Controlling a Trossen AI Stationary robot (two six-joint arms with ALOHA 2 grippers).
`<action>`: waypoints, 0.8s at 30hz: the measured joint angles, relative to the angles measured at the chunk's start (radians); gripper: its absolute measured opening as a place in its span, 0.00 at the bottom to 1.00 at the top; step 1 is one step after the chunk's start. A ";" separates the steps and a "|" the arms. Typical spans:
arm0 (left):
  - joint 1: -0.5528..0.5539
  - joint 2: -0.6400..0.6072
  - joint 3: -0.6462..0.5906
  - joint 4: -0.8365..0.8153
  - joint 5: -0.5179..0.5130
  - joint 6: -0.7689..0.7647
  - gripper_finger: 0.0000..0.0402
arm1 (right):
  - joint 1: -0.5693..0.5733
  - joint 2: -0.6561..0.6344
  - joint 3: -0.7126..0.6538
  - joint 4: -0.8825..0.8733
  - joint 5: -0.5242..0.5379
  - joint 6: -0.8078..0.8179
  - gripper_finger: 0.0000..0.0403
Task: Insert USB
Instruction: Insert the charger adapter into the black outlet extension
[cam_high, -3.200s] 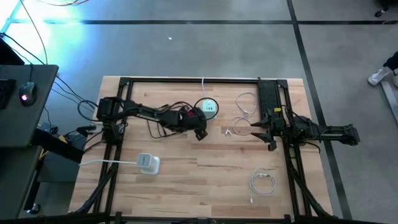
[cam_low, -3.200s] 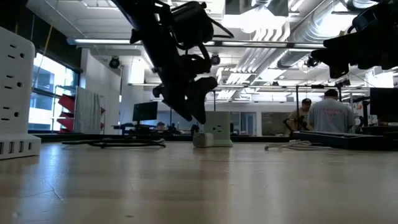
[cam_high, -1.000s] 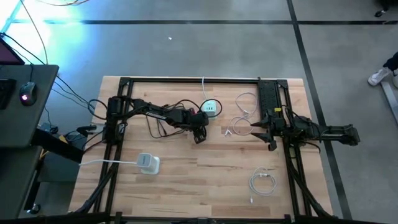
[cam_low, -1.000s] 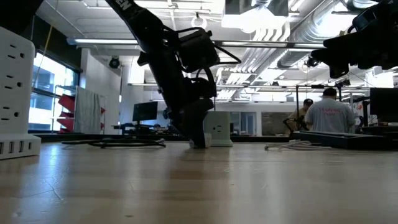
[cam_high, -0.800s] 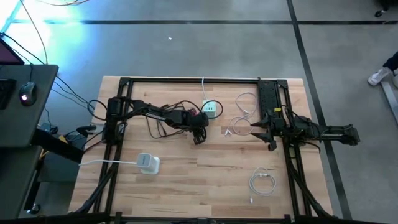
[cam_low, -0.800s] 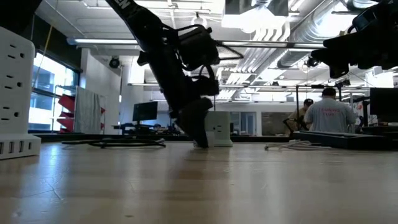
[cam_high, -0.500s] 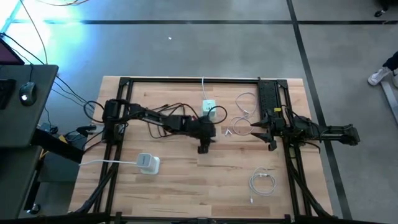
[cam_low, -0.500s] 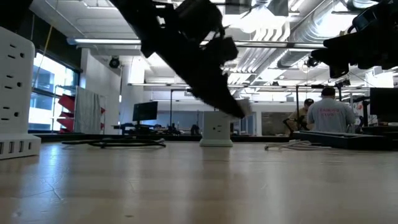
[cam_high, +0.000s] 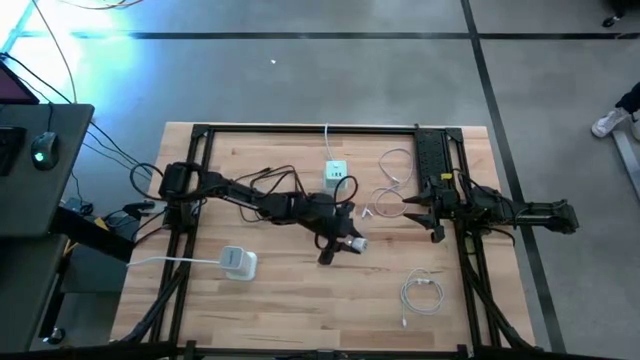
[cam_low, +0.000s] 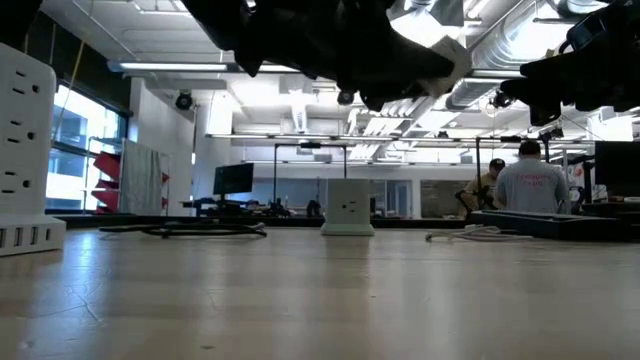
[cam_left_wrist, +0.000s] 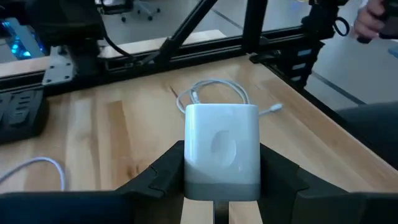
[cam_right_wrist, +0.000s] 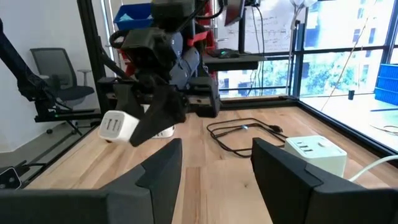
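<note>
My left gripper (cam_high: 348, 243) hovers over the middle of the table, shut on a small white charger block (cam_left_wrist: 222, 149), which also shows in the right wrist view (cam_right_wrist: 118, 127). A white power cube (cam_high: 335, 172) stands on its base at the far middle (cam_low: 347, 207). One white USB cable (cam_high: 393, 185) lies loose at the far right, another coiled cable (cam_high: 422, 293) at the near right. My right gripper (cam_right_wrist: 216, 168) waits open at the table's right side, touching nothing. My left gripper pinches the charger block by its two opposite sides (cam_left_wrist: 189, 168) between its two fingers (cam_left_wrist: 161, 177). The fingers come nearly level, slanting a little down, pointing toward the table's right edge. The block is lifted clear of the table, its free end pointing away from the gripper.
A white power tower (cam_high: 238, 262) with its cord stands at the near left. Black cables (cam_high: 262, 195) trail along my left arm. A black frame (cam_high: 330, 128) runs round the table's far and side edges. People stand in the room beyond (cam_low: 530, 185).
My left gripper has risen from the table beside the power cube and gone toward the near and right edges. It has tipped from pointing down to nearly level and rolled. The white charger block has come up with it, clear of the table.
</note>
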 joint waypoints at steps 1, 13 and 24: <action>-0.004 0.000 0.000 0.002 -0.010 0.000 0.30 | 0.000 0.000 0.000 0.016 0.008 0.056 0.44; -0.002 0.002 0.000 0.023 -0.078 0.007 0.30 | 0.002 0.049 0.007 0.184 0.126 0.255 0.44; 0.039 0.002 0.000 0.021 -0.074 -0.095 0.30 | 0.004 0.313 0.076 0.227 -0.082 -0.173 0.44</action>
